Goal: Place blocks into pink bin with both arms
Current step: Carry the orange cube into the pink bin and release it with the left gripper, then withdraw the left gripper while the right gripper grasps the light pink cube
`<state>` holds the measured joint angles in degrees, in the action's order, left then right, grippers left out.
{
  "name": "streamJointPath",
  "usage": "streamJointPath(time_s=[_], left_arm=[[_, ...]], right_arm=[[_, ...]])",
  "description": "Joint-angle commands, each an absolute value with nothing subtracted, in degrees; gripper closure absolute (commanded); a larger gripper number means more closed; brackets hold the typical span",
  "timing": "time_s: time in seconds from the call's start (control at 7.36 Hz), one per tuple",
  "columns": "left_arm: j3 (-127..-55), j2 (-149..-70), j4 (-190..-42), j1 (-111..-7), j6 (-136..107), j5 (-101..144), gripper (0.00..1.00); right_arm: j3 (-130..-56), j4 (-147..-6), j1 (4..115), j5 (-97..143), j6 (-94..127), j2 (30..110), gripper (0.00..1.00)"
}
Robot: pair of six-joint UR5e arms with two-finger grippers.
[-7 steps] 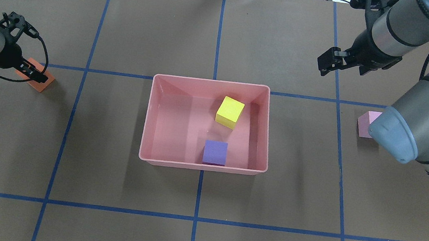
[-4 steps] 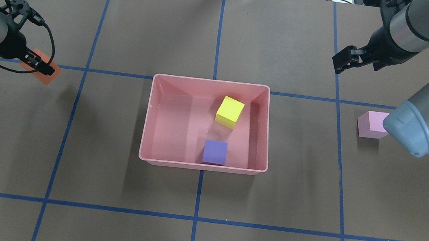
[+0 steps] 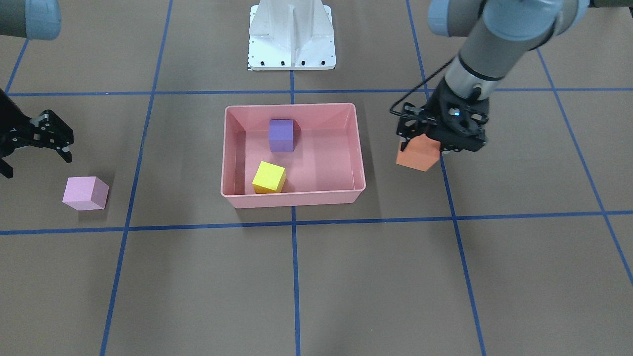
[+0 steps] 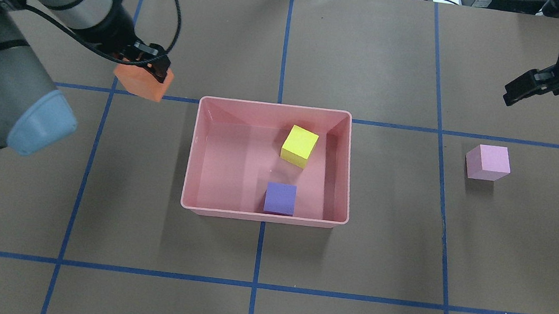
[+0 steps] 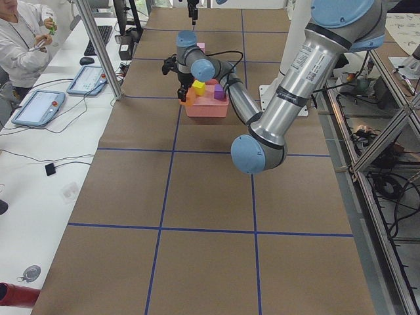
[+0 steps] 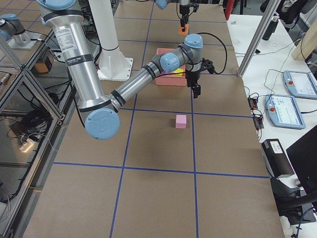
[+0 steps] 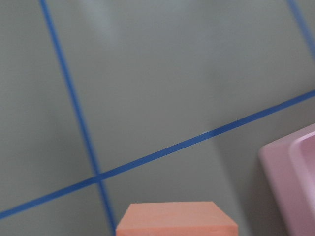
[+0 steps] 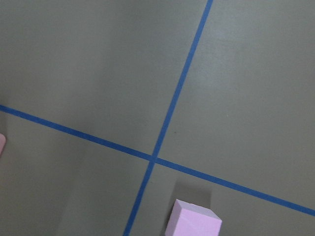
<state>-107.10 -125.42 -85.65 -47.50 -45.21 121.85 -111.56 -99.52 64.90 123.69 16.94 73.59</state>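
The pink bin [image 4: 275, 107] [image 3: 292, 199] sits mid-table and holds the yellow block [image 4: 299, 145] [image 3: 268, 177] and the purple block [image 4: 280, 198] [image 3: 281, 134]. My left gripper [image 4: 147, 67] [image 3: 423, 143] is shut on the orange block [image 4: 139, 84] [image 3: 418, 157] and holds it in the air just outside the bin's far left corner. The left wrist view shows the orange block [image 7: 176, 219] and the bin's edge [image 7: 295, 172]. The light pink block [image 4: 488, 162] [image 3: 85, 193] [image 8: 193, 222] lies on the table right of the bin. My right gripper [image 4: 514, 92] [image 3: 38, 163] is open and empty, raised beyond it.
The white pedestal base [image 3: 292, 34] stands at the robot's edge of the table. Blue tape lines [image 4: 434, 197] cross the brown table cover. A side bench with tablets [image 5: 39, 105] and a seated person [image 5: 20, 39] is past the table's far edge.
My left gripper has lifted the orange block off the table and carried it right, close to the bin. My right arm has swung right, uncovering the light pink block.
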Motion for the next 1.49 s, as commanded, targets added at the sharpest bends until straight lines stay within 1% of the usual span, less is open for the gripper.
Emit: streamJointPath(time_s=[0.0, 0.14, 0.27, 0.41, 0.68, 0.82, 0.95, 1.09, 1.22, 1.36], left_arm=[[-104.9, -133.4, -84.6, -39.2, -56.2, 117.0, 0.87], [-104.9, -133.7, -84.7, -37.5, -57.1, 114.3, 0.02], [-105.7, -133.2, -84.7, -37.5, -57.1, 113.6, 0.00], [-108.5, -131.1, -84.6, -38.3, -55.8, 113.6, 0.00], [-117.6, -119.3, -82.6, -43.1, -39.4, 114.3, 0.00], [-117.9, -114.3, -82.4, -48.1, -29.3, 115.1, 0.00], [-116.8, -110.3, -83.1, -52.9, -20.4, 117.9, 0.00], [-115.3, -107.4, -83.3, -57.6, -9.8, 118.2, 0.00], [-113.1, -107.1, -83.3, -61.7, -5.3, 118.2, 0.00], [-111.9, -107.1, -83.4, -62.3, -4.5, 118.2, 0.00]], right_arm=[[-110.5, -95.9, 65.8, 124.4, 13.8, 77.4, 0.00], [-109.6, -89.6, 65.8, 125.1, 14.8, 80.7, 0.00], [-109.4, -85.4, 65.7, 125.6, 17.7, 83.6, 0.00], [-109.4, -81.4, 65.7, 125.6, 22.1, 85.5, 0.00], [-109.2, -72.1, 64.6, 125.4, 29.5, 90.3, 0.00], [-108.7, -67.3, 63.2, 124.8, 31.5, 93.3, 0.00], [-108.5, -64.9, 61.3, 124.3, 36.9, 93.8, 0.00], [-108.5, -62.9, 56.1, 119.4, 43.2, 93.3, 0.00], [-107.4, -62.5, 53.7, 117.0, 44.8, 92.0, 0.00], [-104.9, -62.4, 53.4, 116.7, 44.7, 90.5, 0.00]])
